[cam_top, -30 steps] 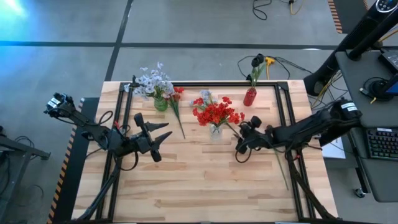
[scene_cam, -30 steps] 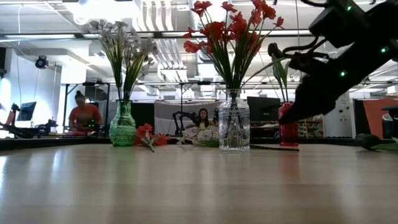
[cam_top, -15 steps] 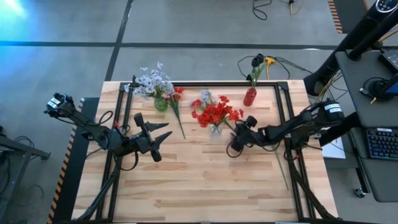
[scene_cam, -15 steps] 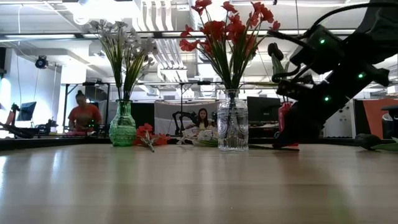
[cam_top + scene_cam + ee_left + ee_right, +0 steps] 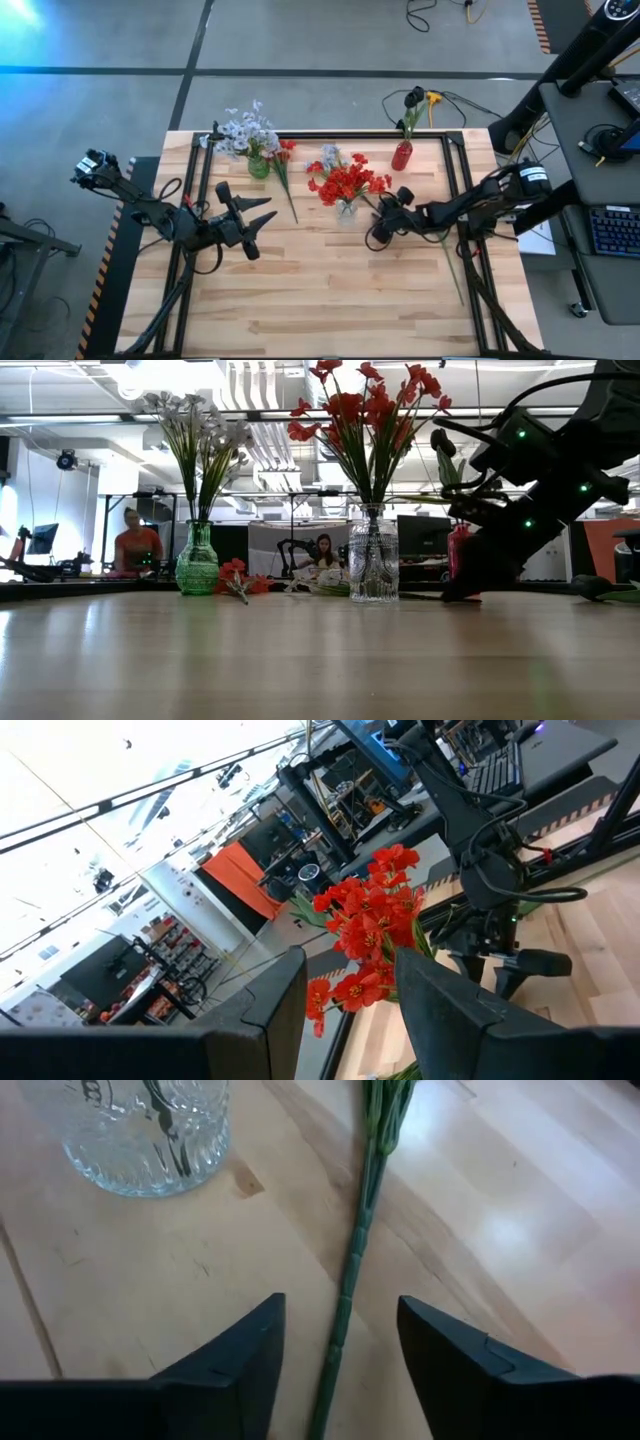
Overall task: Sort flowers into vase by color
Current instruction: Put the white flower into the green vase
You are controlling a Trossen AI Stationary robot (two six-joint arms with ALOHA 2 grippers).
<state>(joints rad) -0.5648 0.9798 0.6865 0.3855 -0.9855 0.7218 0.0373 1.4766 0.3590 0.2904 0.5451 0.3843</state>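
Now right gripper (image 5: 340, 1350) fingers spread astride green stem (image 5: 352, 1275) on table, beside glass vase (image 5: 145, 1130); left gripper (image 5: 262, 222) fingers parted, empty.

Right arm reaches in from the right side toward centre, wrist pitched down, right tool (image 5: 376, 237) low over the surface (image 5: 330, 290), fingers (image 5: 235, 1365) parted, nothing gripped between them. Left arm parked at left, left tool (image 5: 262, 222) raised, pointing toward centre, fingers (image 5: 270, 1000) apart, holding nothing.

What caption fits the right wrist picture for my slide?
Right end effector, fingers apart, hovers over a green flower stem lying on the table beside the clear glass vase.
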